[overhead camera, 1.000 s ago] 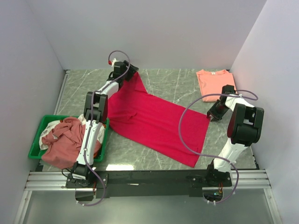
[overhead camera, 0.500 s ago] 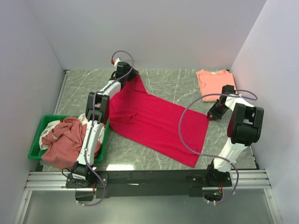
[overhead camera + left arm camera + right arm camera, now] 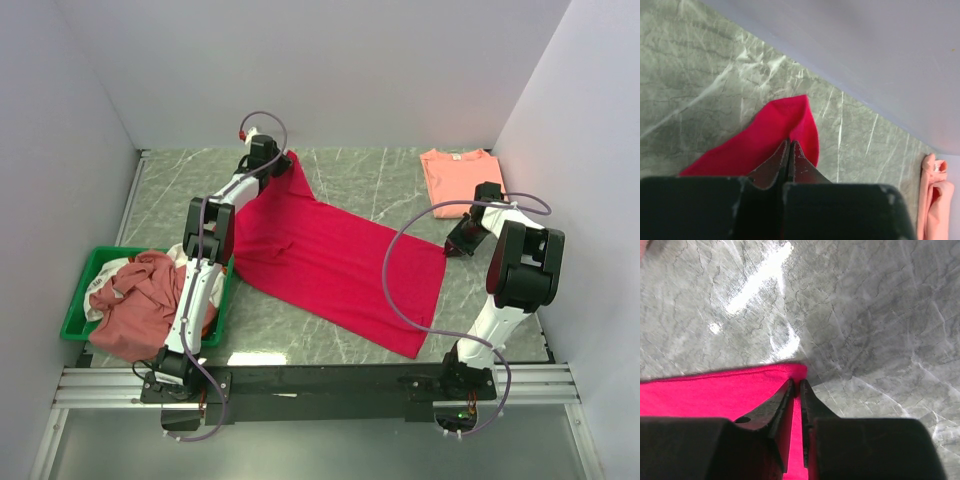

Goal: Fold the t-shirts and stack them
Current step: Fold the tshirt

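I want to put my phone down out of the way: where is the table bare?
The table is bare at the back between the red shirt and the folded salmon shirt, in the back left corner beyond the green tray, and in a strip in front of the red shirt. Crowded: the middle and the heaped tray.

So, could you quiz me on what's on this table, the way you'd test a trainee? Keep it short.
1. True or false: the green tray is empty.
2. What is the left gripper pinching? A) the tray's rim B) the red t-shirt C) nothing
3. In a few words: where does the folded salmon-pink t-shirt lie?

Key
1. False: it holds crumpled t-shirts.
2. B: its jaws are closed on the shirt's far end.
3. At the far right corner of the table, apart from the red one.
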Robot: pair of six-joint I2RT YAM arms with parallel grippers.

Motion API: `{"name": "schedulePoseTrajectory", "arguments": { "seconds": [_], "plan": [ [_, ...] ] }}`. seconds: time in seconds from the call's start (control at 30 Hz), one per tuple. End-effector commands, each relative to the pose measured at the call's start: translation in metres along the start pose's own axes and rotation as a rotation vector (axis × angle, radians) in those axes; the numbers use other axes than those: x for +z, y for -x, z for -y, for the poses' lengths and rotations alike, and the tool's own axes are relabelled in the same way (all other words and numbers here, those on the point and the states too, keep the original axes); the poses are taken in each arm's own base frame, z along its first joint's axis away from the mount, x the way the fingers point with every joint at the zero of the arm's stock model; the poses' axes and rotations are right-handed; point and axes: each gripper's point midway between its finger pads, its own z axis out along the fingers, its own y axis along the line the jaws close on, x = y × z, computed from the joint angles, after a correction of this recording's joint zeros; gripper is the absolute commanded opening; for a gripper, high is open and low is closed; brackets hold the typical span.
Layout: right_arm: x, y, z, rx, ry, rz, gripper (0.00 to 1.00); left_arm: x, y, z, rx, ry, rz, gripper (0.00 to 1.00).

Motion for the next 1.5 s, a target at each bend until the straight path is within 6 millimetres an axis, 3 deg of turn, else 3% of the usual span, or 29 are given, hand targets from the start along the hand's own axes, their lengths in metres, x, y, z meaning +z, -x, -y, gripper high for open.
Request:
{"name": "schedulePoseTrajectory", "arguments": {
  "seconds": [0.0,0.1,0.13,0.2,0.4,0.43,0.5,0.53,0.7,0.83,1.1,1.47],
  "plan": [
    [0.010,-0.005,0.006,-0.007,-0.026,-0.024,0.14,-0.012,0.023,0.029,-0.004,-0.068,0.040,0.00],
    [0.007,-0.003,0.004,-0.008,-0.019,-0.015,0.07,-0.024,0.039,0.041,-0.020,-0.095,0.078,0.00],
    [0.006,-0.001,0.004,-0.010,-0.019,-0.008,0.05,-0.026,0.041,0.035,-0.027,-0.087,0.084,0.00],
    [0.003,0.000,0.004,-0.011,-0.019,0.001,0.00,-0.035,0.055,0.047,-0.048,-0.122,0.114,0.00],
    [-0.004,0.007,0.004,-0.017,-0.031,0.030,0.00,-0.050,0.073,0.050,-0.055,-0.140,0.139,0.00],
    [-0.005,0.008,0.004,-0.020,-0.032,0.034,0.00,-0.051,0.072,0.041,-0.058,-0.121,0.140,0.00],
    [-0.010,0.011,0.004,-0.021,-0.035,0.051,0.00,-0.063,0.084,0.048,-0.052,-0.132,0.168,0.00],
    [-0.011,0.010,0.005,-0.022,-0.036,0.052,0.00,-0.064,0.082,0.039,-0.052,-0.113,0.167,0.00],
    [-0.021,0.010,0.005,-0.028,-0.028,0.077,0.00,-0.086,0.095,0.035,-0.053,-0.120,0.179,0.00],
    [-0.026,0.002,0.003,-0.046,-0.033,0.077,0.00,-0.097,0.086,0.017,-0.057,-0.094,0.151,0.00],
    [-0.043,-0.024,-0.015,-0.103,-0.036,0.095,0.00,-0.129,0.085,0.006,-0.060,-0.073,0.141,0.00],
    [-0.056,-0.057,-0.010,-0.124,-0.092,0.152,0.00,-0.177,0.110,-0.002,-0.022,-0.033,0.173,0.00]
  ]
}}
